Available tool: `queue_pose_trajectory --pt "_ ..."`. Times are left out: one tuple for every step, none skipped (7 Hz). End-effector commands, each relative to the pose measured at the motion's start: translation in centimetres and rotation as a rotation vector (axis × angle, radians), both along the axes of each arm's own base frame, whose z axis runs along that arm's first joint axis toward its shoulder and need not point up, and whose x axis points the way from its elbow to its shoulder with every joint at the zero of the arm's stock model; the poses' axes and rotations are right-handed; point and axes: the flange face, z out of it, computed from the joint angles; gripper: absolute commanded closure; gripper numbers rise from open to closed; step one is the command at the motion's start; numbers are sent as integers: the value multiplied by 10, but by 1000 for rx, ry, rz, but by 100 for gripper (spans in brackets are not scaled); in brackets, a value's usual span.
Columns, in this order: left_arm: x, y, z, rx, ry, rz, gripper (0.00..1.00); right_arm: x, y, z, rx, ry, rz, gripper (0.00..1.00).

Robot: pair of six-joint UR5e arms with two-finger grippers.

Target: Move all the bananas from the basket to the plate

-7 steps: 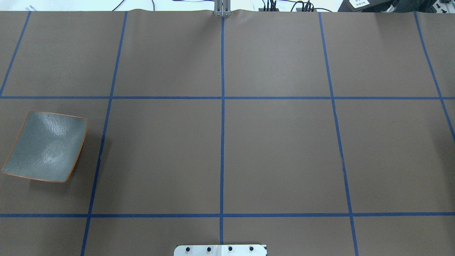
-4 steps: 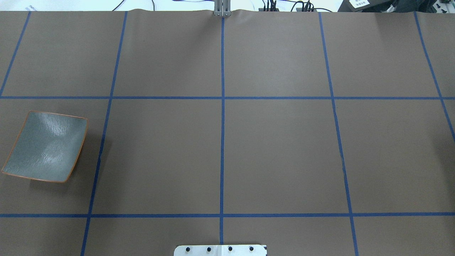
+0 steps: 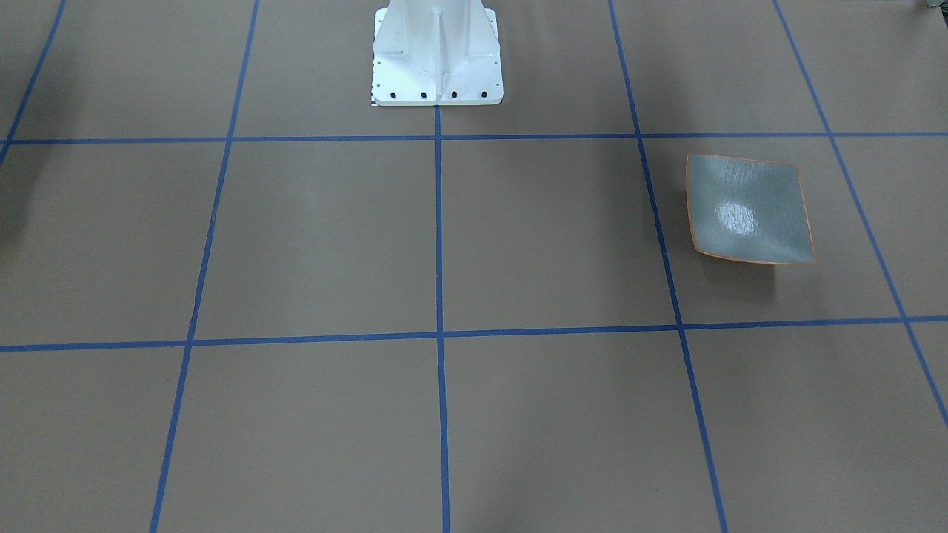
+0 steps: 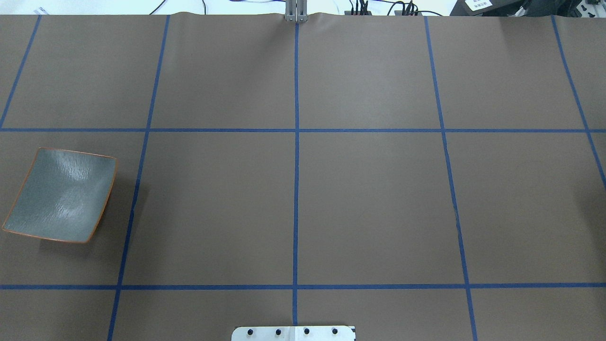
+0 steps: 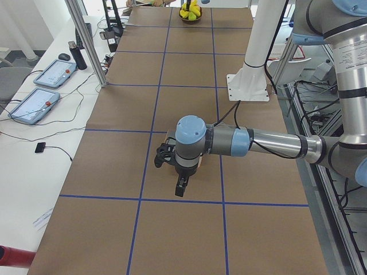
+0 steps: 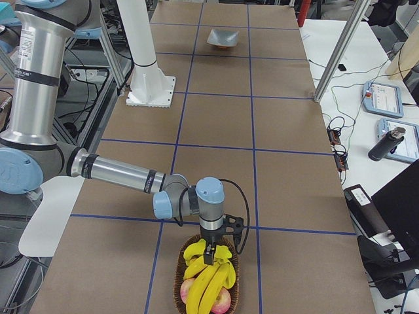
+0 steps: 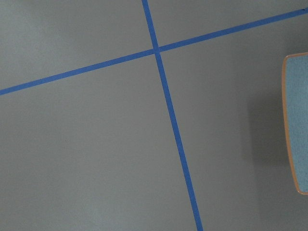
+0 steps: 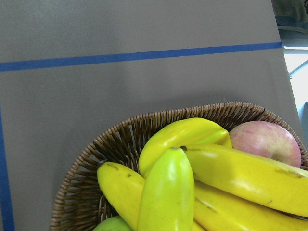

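Right gripper (image 6: 209, 252) hangs over bananas (image 8: 240, 173) in basket (image 8: 144, 126) for pick 1; left gripper (image 5: 180, 190) hovers beside plate (image 4: 59, 196), 9 o'clock; cannot tell either's opening.

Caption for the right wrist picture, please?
Yellow bananas and a pink apple heaped in a wicker basket on a brown table.
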Motion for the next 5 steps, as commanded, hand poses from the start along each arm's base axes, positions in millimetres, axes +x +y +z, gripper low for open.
queue_pose_trajectory --pt "0 0 1 -3 0 0 0 -2 4 18 10 10 -13 100" --pt "0 1 3 -6 0 0 0 -1 2 13 26 9 -16 100" --pt "0 1 3 -8 0 0 0 -2 -3 7 40 3 -17 100" --pt "0 1 4 -9 1 0 0 -3 -7 -9 69 -11 -17 100" --pt "0 1 4 -9 1 0 0 -2 -7 -21 84 -14 -16 100"
